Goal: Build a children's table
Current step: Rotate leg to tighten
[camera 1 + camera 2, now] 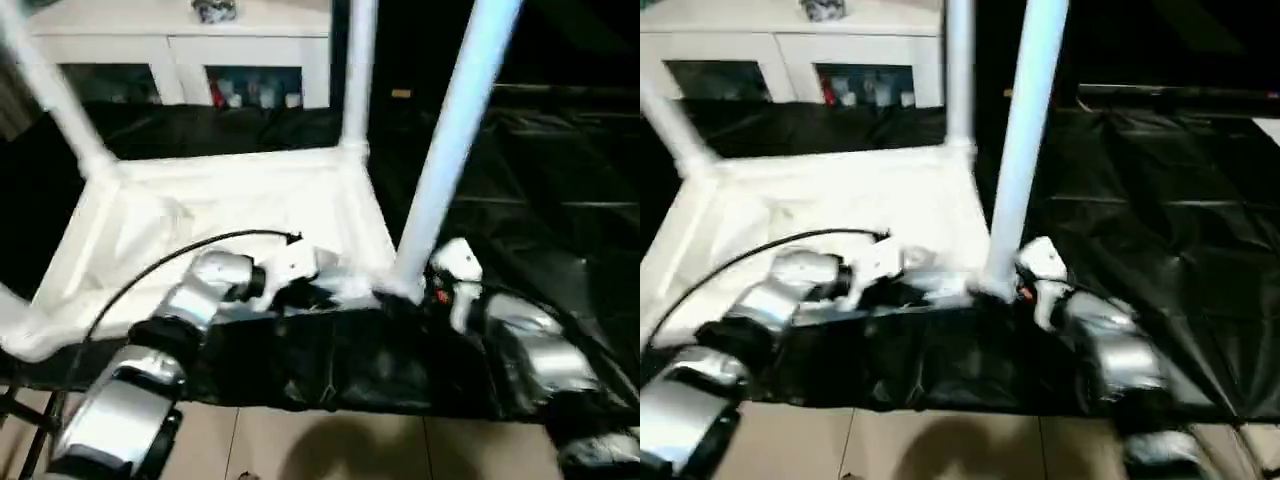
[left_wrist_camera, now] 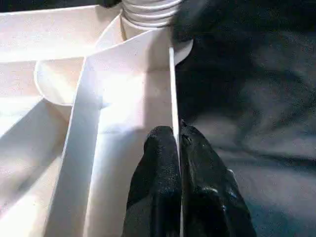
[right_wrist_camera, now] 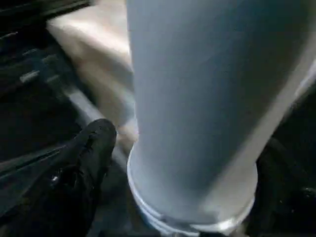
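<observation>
The upturned table top (image 1: 230,215) lies ribbed side up on a black-draped bench (image 1: 1160,230), with legs standing in its sockets. The left gripper (image 2: 178,163) pinches the top's thin side wall between its pressed-together fingers, steadying it. The right gripper (image 3: 187,173) spreads its fingers around the near-corner leg (image 1: 455,140), low at its flared end (a sensible hold: the tube looks light, stiff and likely slippery).
</observation>
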### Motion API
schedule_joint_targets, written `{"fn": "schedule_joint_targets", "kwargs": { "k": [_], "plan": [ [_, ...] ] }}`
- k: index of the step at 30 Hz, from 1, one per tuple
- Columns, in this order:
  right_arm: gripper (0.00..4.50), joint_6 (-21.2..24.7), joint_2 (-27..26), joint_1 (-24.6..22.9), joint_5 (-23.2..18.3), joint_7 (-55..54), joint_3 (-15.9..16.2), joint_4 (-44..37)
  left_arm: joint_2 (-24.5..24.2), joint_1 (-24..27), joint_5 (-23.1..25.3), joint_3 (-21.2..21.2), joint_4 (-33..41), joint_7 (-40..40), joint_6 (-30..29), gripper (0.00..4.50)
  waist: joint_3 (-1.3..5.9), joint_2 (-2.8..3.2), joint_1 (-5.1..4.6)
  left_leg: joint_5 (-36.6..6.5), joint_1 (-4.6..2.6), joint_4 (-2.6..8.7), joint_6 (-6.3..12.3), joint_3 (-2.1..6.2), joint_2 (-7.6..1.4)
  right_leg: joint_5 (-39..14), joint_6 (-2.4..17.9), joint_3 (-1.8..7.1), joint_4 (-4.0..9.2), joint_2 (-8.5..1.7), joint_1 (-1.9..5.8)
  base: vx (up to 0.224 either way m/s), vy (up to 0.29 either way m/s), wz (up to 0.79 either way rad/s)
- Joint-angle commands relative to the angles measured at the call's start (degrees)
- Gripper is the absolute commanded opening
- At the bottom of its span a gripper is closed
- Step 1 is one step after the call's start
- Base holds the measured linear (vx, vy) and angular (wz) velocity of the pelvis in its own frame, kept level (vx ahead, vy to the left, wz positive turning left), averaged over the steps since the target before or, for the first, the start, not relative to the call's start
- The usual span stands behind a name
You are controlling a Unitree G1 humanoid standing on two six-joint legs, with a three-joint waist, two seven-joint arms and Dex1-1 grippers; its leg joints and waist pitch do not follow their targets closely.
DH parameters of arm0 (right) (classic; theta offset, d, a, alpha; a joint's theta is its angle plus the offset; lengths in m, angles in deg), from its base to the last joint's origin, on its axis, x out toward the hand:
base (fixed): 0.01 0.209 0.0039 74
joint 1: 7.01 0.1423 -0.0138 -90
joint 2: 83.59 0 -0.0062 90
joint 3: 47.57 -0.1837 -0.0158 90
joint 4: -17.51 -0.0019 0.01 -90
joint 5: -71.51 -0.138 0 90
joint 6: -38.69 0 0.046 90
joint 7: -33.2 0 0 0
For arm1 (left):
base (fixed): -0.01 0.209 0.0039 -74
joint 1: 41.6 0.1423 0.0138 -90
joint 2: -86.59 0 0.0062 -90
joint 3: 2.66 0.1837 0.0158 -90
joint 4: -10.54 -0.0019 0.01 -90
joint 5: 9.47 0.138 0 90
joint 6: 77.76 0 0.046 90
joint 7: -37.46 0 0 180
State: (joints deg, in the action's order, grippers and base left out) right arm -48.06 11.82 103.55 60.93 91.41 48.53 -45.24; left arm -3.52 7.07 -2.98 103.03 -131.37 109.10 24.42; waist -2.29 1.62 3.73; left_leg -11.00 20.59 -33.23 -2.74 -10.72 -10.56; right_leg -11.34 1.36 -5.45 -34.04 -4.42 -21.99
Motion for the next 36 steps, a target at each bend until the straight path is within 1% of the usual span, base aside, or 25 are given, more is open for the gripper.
{"fn": "schedule_joint_targets", "kwargs": {
  "k": [1, 3, 4, 5, 7, 9, 10, 11, 12, 13, 14, 21, 23, 25, 26, 27, 28, 29, 30, 31, 32, 33, 34, 35, 36],
  "plan": [
    [3.74, 1.5, 0.0, -0.6, -1.5, 6.2, 3.5, -3.0, 0.1, 0.4, 0.6, 1.7, 0.3, 1.6, 0.6, 0.00, 3.04, -0.68, 0.32, -9.2, -0.18, 3.48, 7.11, 1.02, -3.57, -7.9, 13.3, 3.40, 3.88, -4.93, 2.71, 0.000, 0.000, 0.00],
    [3.63, 2.3, 1.1, -0.8, -2.0, 8.5, 3.8, -3.7, -0.5, 0.5, 0.6, 1.9, 0.4, 2.9, 0.8, 0.00, 2.98, -0.77, 0.55, -9.6, -0.13, 3.56, 6.25, 0.99, -3.57, -9.4, 13.2, 3.39, 3.97, -5.06, 2.68, 0.000, 0.000, 0.00],
    [3.63, 2.5, 1.3, -0.8, -2.1, 8.9, 3.8, -3.8, -0.6, 0.5, 0.6, 1.9, 0.4, 3.1, 0.9, 0.00, 2.95, -0.80, 0.68, -9.7, -0.23, 3.57, 6.00, 0.98, -3.57, -9.8, 13.1, 3.39, 4.07, -5.04, 2.68, 0.000, 0.000, 0.00],
    [3.55, 4.2, 2.4, -1.0, -2.8, 11.3, 4.0, -5.2, -1.1, 0.5, 0.4, 2.1, 0.3, 4.7, 1.4, 0.00, 2.94, -0.70, 0.87, -9.9, -0.30, 3.53, 5.77, 0.86, -3.52, -10.5, 12.9, 3.41, 4.14, -5.02, 2.62, 0.000, 0.000, 0.00],
    [3.31, 5.0, 3.3, -1.0, -2.9, 12.8, 4.6, -6.1, -1.6, 0.6, 0.3, 2.3, 0.4, 6.2, 1.8, 0.00, 3.08, -0.76, 1.34, -9.2, -0.38, 3.48, 5.65, 0.73, -3.68, -9.7, 12.7, 3.43, 3.95, -5.03, 2.60, 0.000, 0.000, 0.00],
    [3.24, 5.4, 3.8, -1.0, -2.9, 13.7, 5.1, -6.7, -1.9, 0.6, 0.1, 2.5, 0.4, 7.1, 2.0, 0.00, 3.14, -0.63, 1.54, -8.5, -0.44, 3.44, 5.49, 0.67, -3.68, -8.1, 12.9, 3.46, 3.77, -4.96, 2.54, 0.000, 0.000, 0.00],
    [3.13, 5.7, 4.3, -0.9, -2.7, 14.3, 5.6, -7.2, -2.2, 0.7, 0.0, 2.6, 0.4, 7.8, 2.2, 0.00, 3.14, -0.64, 1.59, -8.4, -0.42, 3.46, 5.38, 0.70, -3.72, -7.6, 13.0, 3.43, 3.70, -5.02, 2.55, 0.000, 0.000, 0.00],
    [3.13, 5.8, 4.4, -0.8, -2.6, 14.6, 5.9, -7.4, -2.4, 0.6, 0.0, 2.6, 0.3, 8.2, 2.3, 0.00, 3.15, -0.74, 1.56, -8.4, -0.35, 3.45, 5.31, 0.70, -3.69, -7.5, 13.0, 3.40, 3.65, -5.01, 2.63, 0.000, 0.000, 0.00],
    [2.98, 6.0, 4.6, -0.7, -2.4, 14.9, 6.1, -7.6, -2.5, 0.6, 0.0, 2.6, 0.2, 8.6, 2.4, 0.00, 3.13, -0.76, 1.56, -8.7, -0.33, 3.45, 5.20, 0.70, -3.63, -7.8, 12.9, 3.38, 3.68, -5.06, 2.63, 0.000, 0.000, 0.00],
    [2.90, 6.2, 4.6, -0.6, -2.3, 15.2, 6.3, -7.7, -2.6, 0.5, 0.0, 2.6, 0.2, 8.8, 2.5, 0.00, 3.12, -0.71, 1.57, -8.8, -0.35, 3.47, 5.07, 0.70, -3.65, -8.3, 12.8, 3.39, 3.76, -5.10, 2.62, 0.000, 0.000, 0.00],
    [2.86, 6.2, 4.7, -0.5, -2.1, 15.4, 6.5, -7.7, -2.7, 0.5, 0.0, 2.6, 0.1, 8.9, 2.5, 0.00, 3.14, -0.80, 1.57, -8.8, -0.38, 3.47, 5.01, 0.70, -3.63, -8.5, 12.8, 3.39, 3.76, -5.05, 2.62, 0.000, 0.000, 0.00],
    [2.74, 8.0, 3.7, -1.5, -2.6, 13.8, 6.1, -8.9, -2.4, 0.4, -0.3, 2.1, -0.1, 8.2, 1.6, 0.00, 3.19, -0.79, 1.60, -8.0, -0.33, 3.37, 5.09, 0.68, -3.60, -7.6, 12.8, 3.37, 3.61, -5.02, 2.68, 0.000, 0.000, 0.00],
    [2.74, 7.3, 2.1, -1.8, -1.7, 9.7, 5.2, -7.6, -1.4, 0.1, 0.0, 1.7, -0.5, 5.3, 0.0, 0.00, 3.20, -0.74, 1.59, -8.1, -0.39, 3.41, 4.85, 0.69, -3.67, -7.8, 12.9, 3.38, 3.58, -5.05, 2.61, 0.000, 0.000, 0.00],
    [2.74, 6.1, 0.5, -1.7, 0.6, 3.5, 4.3, -5.4, -0.2, -0.4, 0.2, 1.2, -1.3, 1.7, -1.7, 0.00, 2.93, -0.70, 1.47, -9.4, -0.42, 3.55, 3.95, 0.73, -3.61, -10.2, 12.6, 3.36, 3.91, -5.12, 2.47, 0.000, 0.000, 0.00],
    [2.74, 5.9, 0.2, -1.6, 1.0, 2.4, 4.2, -4.9, 0.0, -0.4, 0.2, 1.1, -1.4, 1.1, -1.9, 0.00, 2.73, -0.79, 1.17, -10.9, -0.61, 3.66, 3.14, 0.73, -3.51, -13.7, 11.8, 3.35, 4.37, -5.16, 2.26, 0.000, 0.000, 0.00],
    [2.73, 5.0, -1.6, -0.8, 3.0, -3.8, 3.3, -2.1, 1.3, -0.8, 0.4, 0.9, -1.9, -1.5, -3.0, 0.00, 2.56, -0.77, 0.97, -12.3, -0.77, 3.88, 2.09, 0.87, -3.49, -17.8, 10.8, 3.41, 4.83, -5.29, 2.17, 0.000, 0.000, 0.00],
    [2.73, 4.7, -2.9, -0.1, 4.2, -8.0, 2.6, -0.1, 2.1, -1.1, 0.8, 0.8, -2.2, -3.6, -3.9, 0.00, 2.51, -0.76, 0.83, -13.2, -0.86, 3.86, 1.67, 0.89, -3.33, -19.7, 10.4, 3.35, 4.98, -5.27, 2.13, 0.000, 0.000, 0.00],
    [2.72, 5.1, -4.8, 0.8, 5.2, -13.5, 1.6, 2.2, 3.5, -1.4, 1.1, 0.7, -2.5, -6.1, -5.2, 0.00, 2.41, -0.63, 0.41, -14.2, -0.71, 4.12, 0.71, 1.17, -3.29, -22.6, 9.4, 3.30, 5.25, -5.29, 2.28, 0.000, 0.000, 0.00],
    [2.72, 5.5, -6.4, 1.5, 5.4, -17.0, 0.9, 3.8, 4.5, -1.6, 1.4, 0.8, -2.7, -7.9, -6.1, 0.00, 2.32, -0.60, 0.03, -15.4, -0.88, 4.30, 0.07, 1.33, -3.23, -24.8, 8.6, 3.21, 5.53, -5.23, 2.17, 0.000, 0.000, 0.00],
    [2.72, 5.5, -6.7, 1.6, 5.5, -17.6, 0.7, 4.0, 4.7, -1.7, 1.5, 0.8, -2.8, -8.2, -6.3, 0.00, 2.40, -0.46, -0.09, -15.9, -1.00, 4.27, -0.16, 1.40, -3.22, -25.1, 8.4, 3.27, 5.57, -5.30, 2.09, 0.000, 0.000, 0.00],
    [2.72, 6.0, -9.0, 2.7, 5.7, -22.3, -0.2, 6.2, 6.3, -2.1, 1.8, 0.7, -3.0, -11.1, -7.7, 0.00, 2.37, -0.56, -0.46, -16.5, -1.16, 4.23, -0.08, 1.38, -3.18, -25.2, 8.5, 3.33, 5.82, -5.26, 1.91, 0.000, 0.000, 0.00],
    [2.72, 6.2, -10.5, 3.5, 5.8, -25.1, -0.6, 7.7, 7.3, -2.4, 2.0, 0.6, -3.2, -12.8, -8.4, 0.00, 2.37, -0.39, -0.70, -16.4, -1.09, 4.25, -0.06, 1.42, -3.21, -24.4, 8.9, 3.38, 5.72, -5.26, 1.90, 0.000, 0.000, 0.00],
    [2.72, 6.3, -10.8, 3.6, 5.9, -25.7, -0.8, 8.0, 7.5, -2.5, 2.0, 0.6, -3.2, -13.2, -8.6, 0.00, 2.42, -0.47, -0.87, -16.5, -1.04, 4.24, -0.04, 1.37, -3.18, -24.0, 9.0, 3.37, 5.70, -5.18, 1.89, 0.000, 0.000, 0.00],
    [2.72, 6.3, -12.3, 4.5, 6.2, -28.7, -1.1, 9.7, 8.5, -2.9, 2.3, 0.6, -3.4, -15.3, -9.2, 0.00, 2.42, -0.57, -0.96, -16.4, -1.05, 4.21, 0.29, 1.33, -3.07, -23.5, 9.0, 3.37, 5.82, -5.11, 1.95, 0.000, 0.000, 0.00],
    [2.72, 6.3, -12.3, 4.5, 6.2, -28.7, -1.1, 9.7, 8.5, -2.9, 2.3, 0.6, -3.4, -15.3, -9.2, 0.00, 2.39, -0.51, -0.98, -16.5, -1.17, 4.11, 0.55, 1.21, -3.03, -23.4, 9.2, 3.47, 5.85, -5.14, 1.76, 0.000, 0.000, 0.00]
  ]
}}
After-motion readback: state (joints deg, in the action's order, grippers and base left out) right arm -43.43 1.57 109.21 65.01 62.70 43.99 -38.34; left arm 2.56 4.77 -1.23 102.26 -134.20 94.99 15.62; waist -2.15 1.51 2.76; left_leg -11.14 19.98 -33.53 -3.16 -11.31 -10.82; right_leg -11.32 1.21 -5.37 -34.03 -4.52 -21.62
